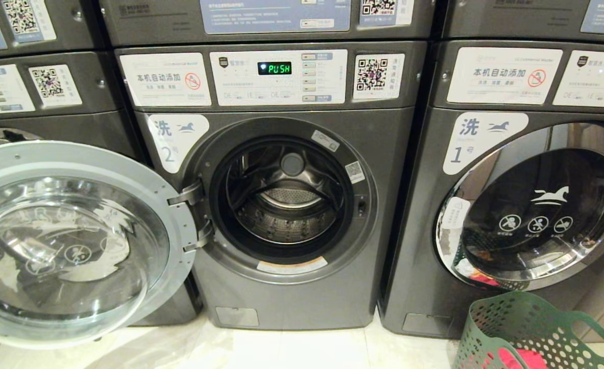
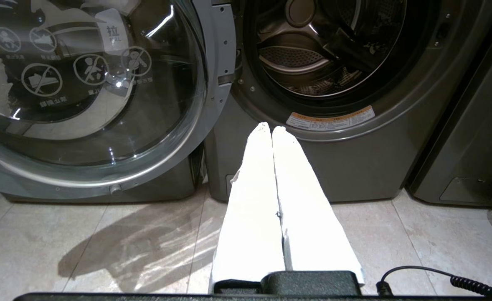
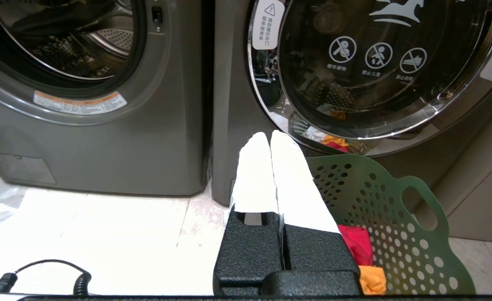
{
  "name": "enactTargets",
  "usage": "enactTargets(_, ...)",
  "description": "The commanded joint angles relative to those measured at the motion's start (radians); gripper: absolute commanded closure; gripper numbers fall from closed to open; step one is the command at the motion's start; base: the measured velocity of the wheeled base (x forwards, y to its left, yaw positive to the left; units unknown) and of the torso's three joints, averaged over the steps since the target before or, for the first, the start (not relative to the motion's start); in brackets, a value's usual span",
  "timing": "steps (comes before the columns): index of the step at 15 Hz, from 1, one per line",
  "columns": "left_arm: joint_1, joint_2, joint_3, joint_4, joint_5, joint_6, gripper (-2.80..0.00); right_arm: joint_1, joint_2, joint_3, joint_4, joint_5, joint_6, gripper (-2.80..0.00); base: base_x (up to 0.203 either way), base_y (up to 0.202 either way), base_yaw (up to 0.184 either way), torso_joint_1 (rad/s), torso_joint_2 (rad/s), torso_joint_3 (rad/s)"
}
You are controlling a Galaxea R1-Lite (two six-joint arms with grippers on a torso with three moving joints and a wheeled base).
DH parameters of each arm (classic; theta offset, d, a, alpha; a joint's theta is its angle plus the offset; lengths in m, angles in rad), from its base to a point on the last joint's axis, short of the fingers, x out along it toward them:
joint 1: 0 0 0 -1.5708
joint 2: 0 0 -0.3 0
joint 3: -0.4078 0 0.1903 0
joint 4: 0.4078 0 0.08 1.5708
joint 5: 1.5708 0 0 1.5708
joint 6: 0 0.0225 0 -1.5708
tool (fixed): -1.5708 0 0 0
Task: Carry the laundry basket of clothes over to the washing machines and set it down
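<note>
Resting on the pale tiled floor (image 1: 302, 348), just in front of the right-hand washer (image 1: 512, 205) with its chrome-ringed door closed: laundry basket (image 1: 532, 333), dark green, upright, pink-red and orange clothes (image 3: 356, 246) showing inside. Placed there most likely to keep the load near the middle washer (image 1: 281, 205), whose drum stands exposed behind a glass door (image 1: 71, 241) swung wide to the robot's left. Judged as done or nearly so, with basket down and touched by neither arm. Left pincer (image 2: 271, 130): white fingers pressed together, clamped on nothing, aimed low at the middle washer's front. Right pincer (image 3: 269, 138): likewise together and empty, hanging beside the basket's near rim, apart from the slot handle (image 3: 419, 209).
</note>
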Motion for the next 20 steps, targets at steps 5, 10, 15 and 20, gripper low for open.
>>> enactTargets(5, -0.001, 0.0, 0.0, 0.0, 0.001, 0.0, 0.0, 0.0, 0.001, 0.0, -0.001, 0.0, -0.003, 0.0, 0.0, 0.0, 0.0, 0.0, 0.0, 0.0)
enactTargets(10, -0.001, 0.0, 0.0, 0.0, 0.001, 0.0, 0.0, 0.0, 0.001, 0.0, -0.001, 0.0, -0.003, 0.0, 0.0, 0.0, 0.0, 0.0, 0.0, 0.0)
enactTargets(15, 0.0, 0.0, 0.0, 0.0, 0.005, -0.011, 0.0, 0.0, 0.001, 0.0, -0.001, 0.0, -0.001, 0.0, 0.0, 0.0, 0.0, 0.001, 0.0, -0.1)
enactTargets(20, 0.0, 0.0, 0.0, 0.0, 0.005, -0.013, 0.0, 0.0, 0.001, 0.0, -0.001, -0.002, 0.006, 0.0, 0.0, 0.0, 0.0, 0.002, 0.0, -0.199)
